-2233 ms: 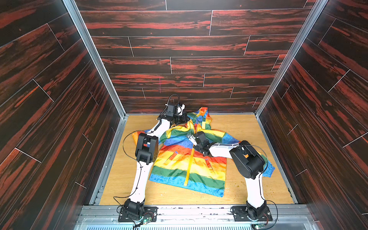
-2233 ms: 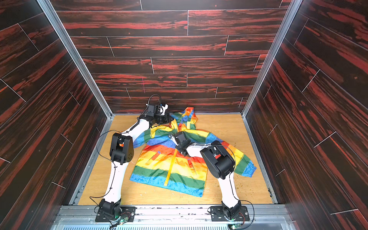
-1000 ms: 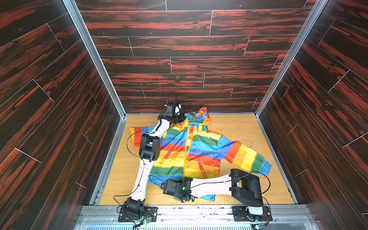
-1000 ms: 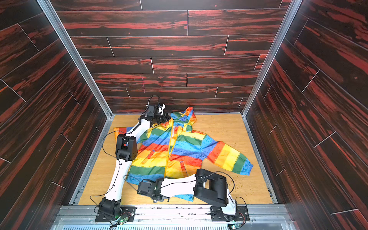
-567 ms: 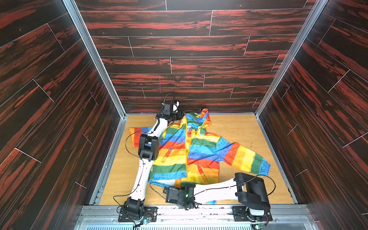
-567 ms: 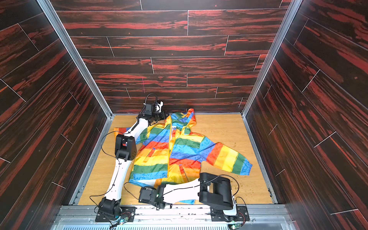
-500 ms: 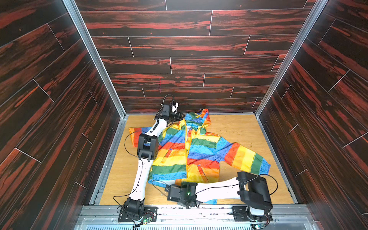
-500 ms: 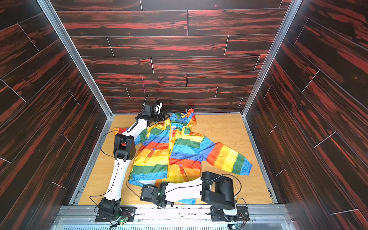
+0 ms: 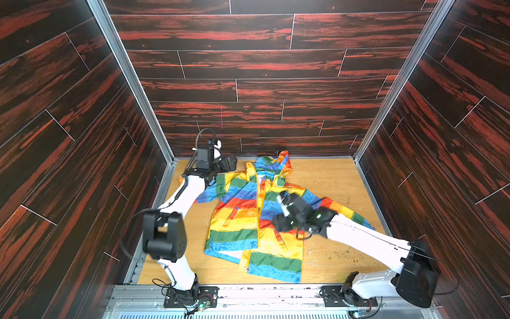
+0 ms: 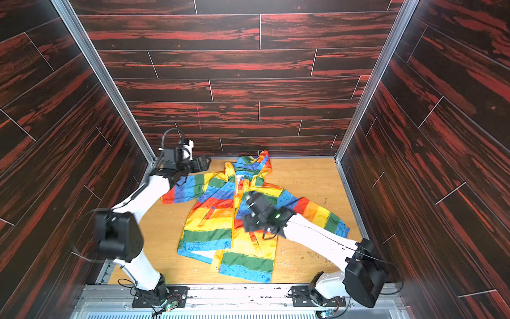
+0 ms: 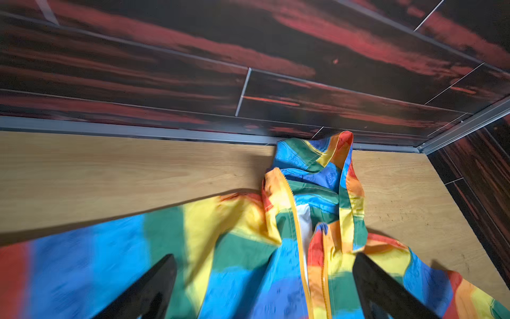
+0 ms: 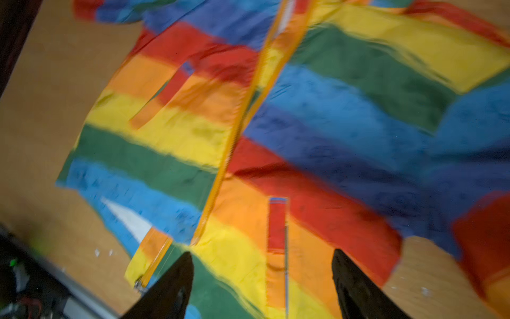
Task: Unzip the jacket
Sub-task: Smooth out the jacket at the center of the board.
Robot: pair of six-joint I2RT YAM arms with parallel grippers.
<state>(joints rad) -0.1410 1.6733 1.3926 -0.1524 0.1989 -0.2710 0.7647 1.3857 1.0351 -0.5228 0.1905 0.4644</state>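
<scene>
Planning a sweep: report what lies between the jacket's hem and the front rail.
Only bare wooden floor separates hem and rail; both top views show it.

Surface: we're on a pale wooden board (image 9: 325, 179), grain running across.
On it: the jacket (image 9: 237, 221) lies spread flat, front up, sleeves out to both sides, and its two front panels overlap at the hem.
Hood: we see it (image 9: 271, 163) bunched at the jacket's far end.
Debris: greenish crumbs (image 9: 340, 255) dot the wood just beside the jacket's hem, with white flecks (image 9: 309, 251) closer in.
</scene>
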